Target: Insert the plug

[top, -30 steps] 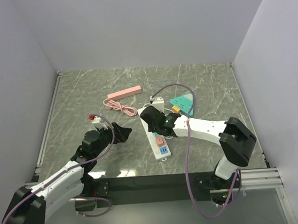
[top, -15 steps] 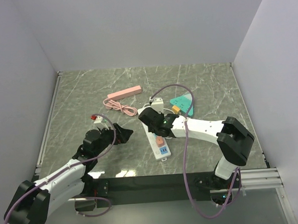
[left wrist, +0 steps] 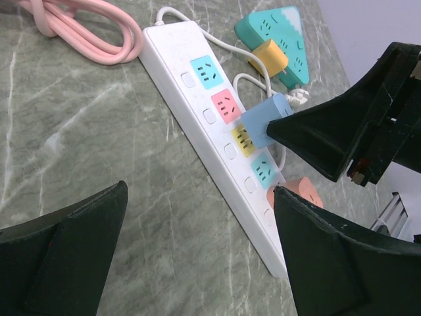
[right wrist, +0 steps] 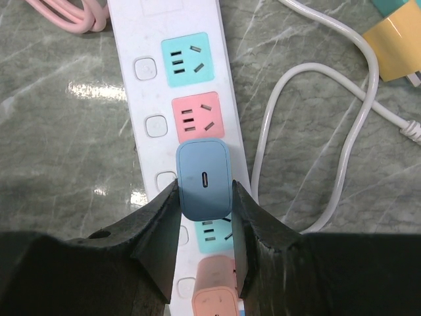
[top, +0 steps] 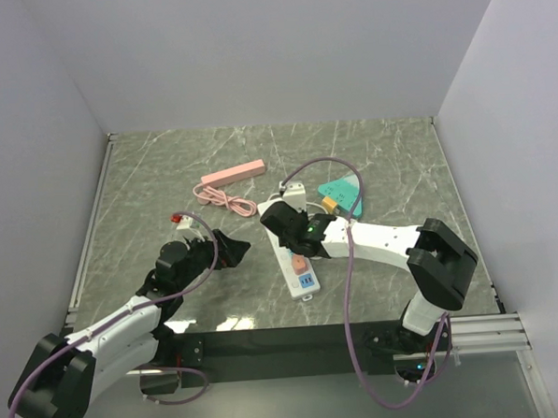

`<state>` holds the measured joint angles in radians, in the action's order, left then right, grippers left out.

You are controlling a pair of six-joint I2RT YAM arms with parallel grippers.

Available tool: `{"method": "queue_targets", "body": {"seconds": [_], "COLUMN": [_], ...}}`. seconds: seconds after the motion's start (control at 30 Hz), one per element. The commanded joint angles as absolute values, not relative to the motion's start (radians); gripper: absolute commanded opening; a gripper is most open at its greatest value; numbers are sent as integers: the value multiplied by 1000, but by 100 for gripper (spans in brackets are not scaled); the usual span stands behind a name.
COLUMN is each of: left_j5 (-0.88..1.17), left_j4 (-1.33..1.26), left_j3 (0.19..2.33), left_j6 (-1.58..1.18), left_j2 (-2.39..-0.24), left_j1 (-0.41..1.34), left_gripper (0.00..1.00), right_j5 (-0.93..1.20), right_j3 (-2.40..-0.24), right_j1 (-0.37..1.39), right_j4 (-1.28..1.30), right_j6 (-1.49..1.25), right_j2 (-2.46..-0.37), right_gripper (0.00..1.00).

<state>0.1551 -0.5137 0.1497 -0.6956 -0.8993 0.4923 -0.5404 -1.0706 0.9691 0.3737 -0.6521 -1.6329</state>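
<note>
Blue plug (right wrist: 204,179) is pinched between the two fingers of my right gripper (right wrist: 205,195), which is clamped on its sides. It stands over the white power strip (right wrist: 141,95), just past the pink socket (right wrist: 197,118) and before the lower teal socket (right wrist: 210,234). From the left wrist view it covers part of the yellow socket (left wrist: 241,139). I cannot tell whether its prongs are seated. An orange plug (right wrist: 214,293) sits in the strip's end nearest my arms, and another teal socket (right wrist: 187,59) lies at the far end.

My left gripper (left wrist: 200,191) is spread wide and holds nothing, hanging above the marble table (left wrist: 99,145) beside the strip and pointed toward it.

A white cord (right wrist: 309,85) loops on the right of the strip. Beyond it lies a teal triangular outlet block (left wrist: 273,29) with a yellow plug (left wrist: 271,56) touching it. A coiled pink cable (left wrist: 85,33) lies near the strip's far end, leading to a pink power strip (top: 233,173).
</note>
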Motion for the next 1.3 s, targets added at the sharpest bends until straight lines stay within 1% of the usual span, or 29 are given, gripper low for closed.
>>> {"method": "queue_targets", "body": {"seconds": [0.0,0.3,0.43,1.27], "left_j5": [176,173,175,183], "left_j4": [-564,-561,-561,-561], "left_j3": [141,137,135,129], "left_j6": [-693,-690,-689,-686], "left_j2": [-907,-902,-899,-888], "left_j1": [488,488,488,486], "left_gripper": [99,99,99,99], "right_j5": [-546,-505,-485,-434], "right_j3": [-1055,-1069,-1054,-1074], "right_j1": [976,976,976,977], "right_j4": [385,414,387,396], "right_j6": [-623,-568,-557,-511], "right_j2": [-1597,-1583,-1580,-1621], "right_gripper": [0,0,0,0]}}
